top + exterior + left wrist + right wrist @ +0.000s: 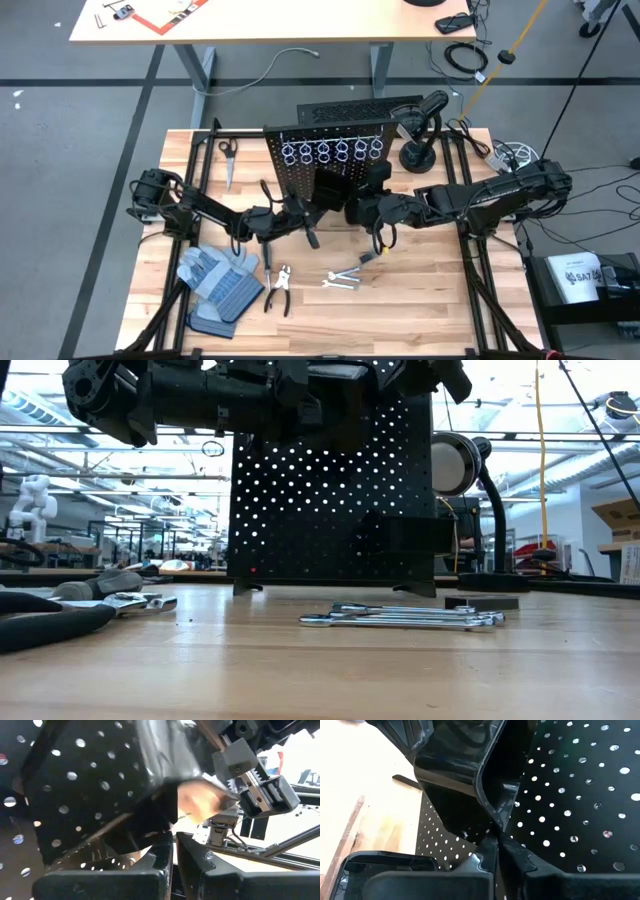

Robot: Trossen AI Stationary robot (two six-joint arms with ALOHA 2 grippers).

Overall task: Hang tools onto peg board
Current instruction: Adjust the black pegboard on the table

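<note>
The peg board (325, 160) stands upright at the table's middle, with silver rings along its top. A black bin (465, 775) sits close against its near face. Both grippers meet there: my left gripper (175, 842) from the table's left, my right gripper (496, 842) from the right, each shut on the bin. Whether the bin hangs on the board I cannot tell. Pliers (278, 290), silver wrenches (343, 280) and a short grey piece (368, 258) lie flat on the table nearer the front. My left gripper pinches the bin's lower corner (156, 827) between its two fingers, coming roughly level from the table's left. The exact contact point is dark and partly hidden by the fingertips. The bin stands clear of the table. My right gripper pinches a thin edge of the bin's wall (492, 826) between its two fingertips. It comes from the table's right, slanting slightly down. The bin's open hollow rises above the fingers, in front of the board's holes.
Grey-and-blue gloves (215, 285) lie at the near left. A scissor-like tool (228, 158) lies at the far left beside the board. A black lamp on a round base (418, 135) stands at the far right. A black frame rails the table's edges.
</note>
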